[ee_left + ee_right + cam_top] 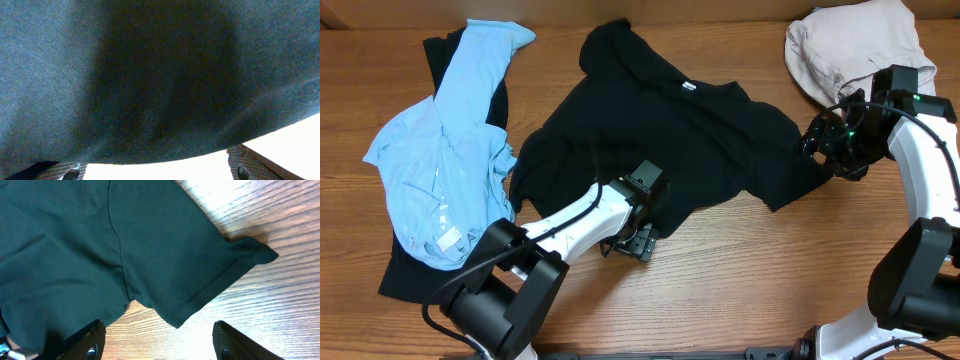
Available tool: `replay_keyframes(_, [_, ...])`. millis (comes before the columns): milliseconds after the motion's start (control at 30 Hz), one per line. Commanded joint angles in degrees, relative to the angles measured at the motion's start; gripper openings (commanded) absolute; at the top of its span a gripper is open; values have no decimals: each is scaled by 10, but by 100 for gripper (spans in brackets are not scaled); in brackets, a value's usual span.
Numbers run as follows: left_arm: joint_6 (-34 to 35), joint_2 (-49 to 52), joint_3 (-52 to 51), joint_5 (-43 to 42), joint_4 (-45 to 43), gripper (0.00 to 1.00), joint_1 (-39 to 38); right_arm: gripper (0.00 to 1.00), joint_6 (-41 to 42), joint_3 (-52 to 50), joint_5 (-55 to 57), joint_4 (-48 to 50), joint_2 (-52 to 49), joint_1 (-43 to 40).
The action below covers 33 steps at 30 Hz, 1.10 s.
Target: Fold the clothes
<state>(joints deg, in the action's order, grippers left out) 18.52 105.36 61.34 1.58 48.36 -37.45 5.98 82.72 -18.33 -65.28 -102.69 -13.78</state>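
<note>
Black tee (670, 140) lies spread mid-counter (740, 270), a bit rumpled. Left end effector (638, 244) sits at the hem toward the front edge, fingers released wide, cloth filling its camera's view. Right end effector (160, 342) — also released — hovers at the sleeve (220, 265) nearest the right edge.

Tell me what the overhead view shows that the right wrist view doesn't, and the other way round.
Only overhead: the crumpled light blue shirt, the beige garment, and the left gripper at the lower edge of the black short-sleeved T-shirt. Only right wrist: the stitched hem of that T-shirt's sleeve up close. Both: the black T-shirt and the wood-grain table.
</note>
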Motion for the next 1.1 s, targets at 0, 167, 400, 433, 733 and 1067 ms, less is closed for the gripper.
replay_keyframes(0, [-23, 49, -10, 3, -28, 89, 4, 72, 0, 16, -9, 2, 17, 2])
replay_keyframes(167, [-30, 48, -10, 6, -29, 82, 4, 72, 0, 16, -9, 3, 17, 2])
replay_keyframes(400, [-26, 48, -10, 8, -28, 46, 4, 73, 0, 16, -9, 5, 17, 2])
replay_keyframes(433, [-26, 48, -10, 10, -28, 43, 4, 73, 0, 16, -9, 5, 17, 2])
replay_keyframes(733, [0, 48, 24, 33, 40, 4, 22, 73, 0, 16, -9, 8, 17, 2])
replay_keyframes(1067, [-62, 48, 227, 28, 290, 4, 53, 73, 0, 16, -9, 10, 17, 2])
